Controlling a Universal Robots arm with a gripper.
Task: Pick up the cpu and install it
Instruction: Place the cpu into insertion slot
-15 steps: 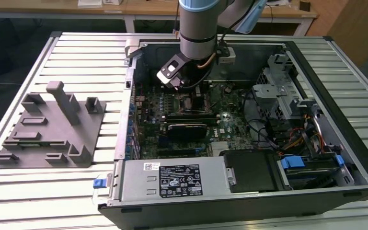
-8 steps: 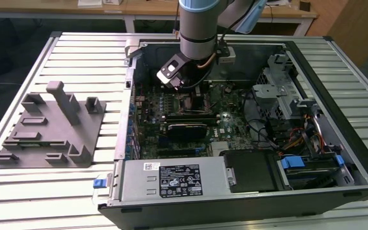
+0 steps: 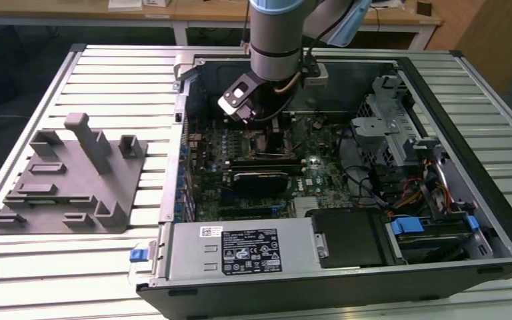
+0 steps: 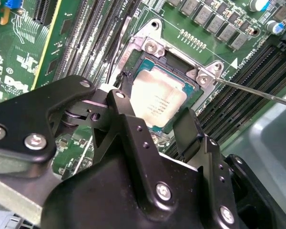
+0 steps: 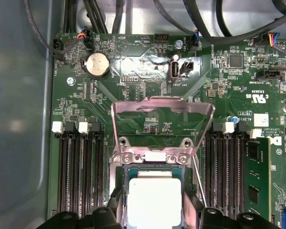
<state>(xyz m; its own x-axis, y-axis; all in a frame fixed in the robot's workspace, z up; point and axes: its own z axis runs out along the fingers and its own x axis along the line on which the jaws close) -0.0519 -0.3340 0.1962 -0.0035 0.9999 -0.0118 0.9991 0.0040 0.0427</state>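
Care suits the flat square silver-topped cpu (image 4: pixel 159 100) — light, stiff, we judge fragile — not yet clamped at opposite edges by the black gripper (image 4: pixel 155 105).

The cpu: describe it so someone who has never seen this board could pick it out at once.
Inside the open computer case, find the green motherboard and its two banks of black memory slots. Between them, by the hinge of the flipped-up metal load plate, is the cpu: the only flat, pale, shiny silver square among dark parts.
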